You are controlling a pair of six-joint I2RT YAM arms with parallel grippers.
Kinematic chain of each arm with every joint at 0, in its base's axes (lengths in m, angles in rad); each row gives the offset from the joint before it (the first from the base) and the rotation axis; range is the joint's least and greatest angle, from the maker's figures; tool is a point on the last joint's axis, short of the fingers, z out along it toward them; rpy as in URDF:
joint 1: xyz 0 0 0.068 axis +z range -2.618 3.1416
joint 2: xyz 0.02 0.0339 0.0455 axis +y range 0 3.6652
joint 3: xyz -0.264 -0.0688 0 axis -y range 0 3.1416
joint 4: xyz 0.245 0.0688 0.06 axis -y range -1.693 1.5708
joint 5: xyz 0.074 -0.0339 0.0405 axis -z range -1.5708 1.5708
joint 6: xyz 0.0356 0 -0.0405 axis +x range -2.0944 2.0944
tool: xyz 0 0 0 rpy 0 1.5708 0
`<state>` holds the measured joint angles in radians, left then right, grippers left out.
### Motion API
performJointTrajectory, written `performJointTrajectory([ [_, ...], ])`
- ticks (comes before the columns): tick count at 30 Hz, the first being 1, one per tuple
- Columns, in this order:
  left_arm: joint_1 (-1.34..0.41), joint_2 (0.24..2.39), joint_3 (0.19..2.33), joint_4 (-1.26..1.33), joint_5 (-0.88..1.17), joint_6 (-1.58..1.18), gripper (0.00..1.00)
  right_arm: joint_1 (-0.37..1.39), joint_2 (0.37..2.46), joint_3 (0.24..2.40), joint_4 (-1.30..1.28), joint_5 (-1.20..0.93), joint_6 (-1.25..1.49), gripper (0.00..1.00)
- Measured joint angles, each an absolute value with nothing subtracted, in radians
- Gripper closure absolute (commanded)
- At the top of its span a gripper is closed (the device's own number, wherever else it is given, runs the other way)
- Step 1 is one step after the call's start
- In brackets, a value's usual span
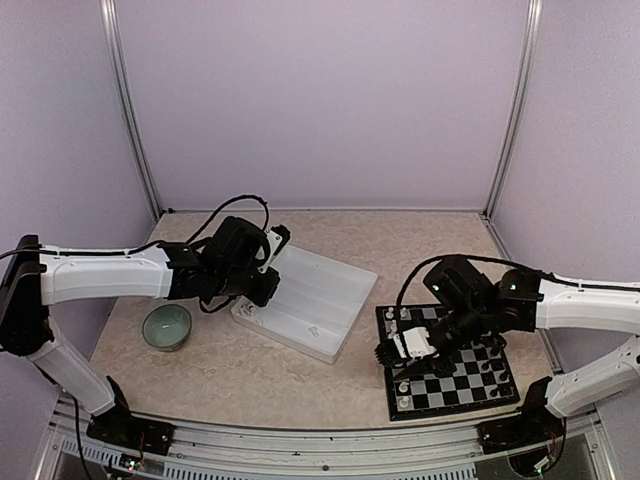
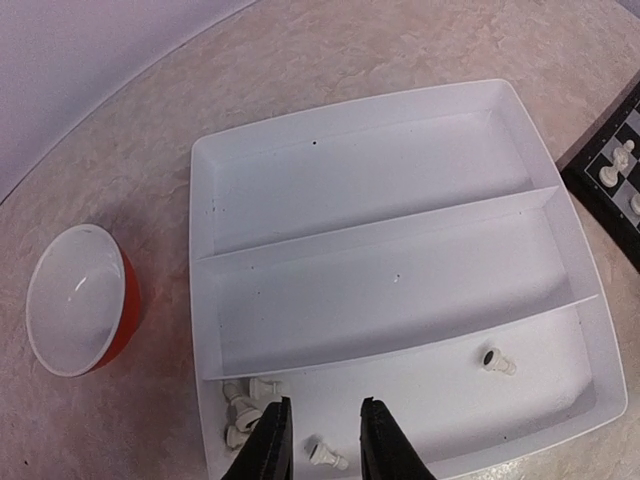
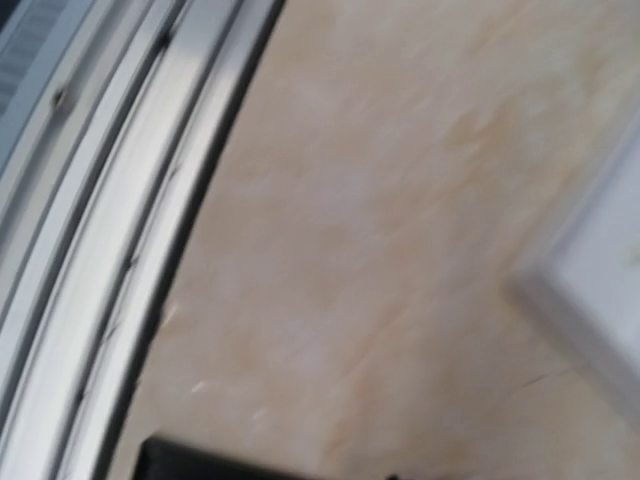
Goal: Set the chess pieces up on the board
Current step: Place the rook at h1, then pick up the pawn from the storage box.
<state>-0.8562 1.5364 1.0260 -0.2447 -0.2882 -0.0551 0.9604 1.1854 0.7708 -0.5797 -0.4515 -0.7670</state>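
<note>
The board [image 1: 455, 385] lies at the front right, with white chess pieces [image 1: 402, 386] along its left edge and black ones [image 1: 490, 366] on its right side. My right gripper [image 1: 389, 352] hovers at the board's left edge; its jaws are too small to read there. The right wrist view is blurred and shows little of the fingers. My left gripper [image 2: 322, 405] hangs open over the nearest compartment of the white tray [image 2: 380, 290]. A fallen white piece [image 2: 328, 457] lies just below the gap between its fingers, ungripped. Several white pieces [image 2: 243, 405] huddle in the tray's corner, and another [image 2: 497, 361] lies further right.
A small bowl [image 1: 167, 326] stands left of the tray [image 1: 310, 300] and another bowl [image 2: 80, 300] shows in the left wrist view. The board's corner [image 2: 610, 190] peeks in at the right. A metal rail [image 3: 110, 200] runs along the table's near edge.
</note>
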Motion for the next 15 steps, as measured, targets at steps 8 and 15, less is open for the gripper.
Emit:
performJointTrajectory([
  [8, -0.845, 1.586, 1.107, -0.375, -0.276, -0.215, 0.71, 0.928, 1.232, 0.87, -0.579, -0.442, -0.715, 0.71],
  [15, -0.86, 1.631, 1.113, -0.422, -0.178, -0.271, 0.68, 0.817, 1.454, 1.041, -0.553, -0.449, -0.648, 0.72],
])
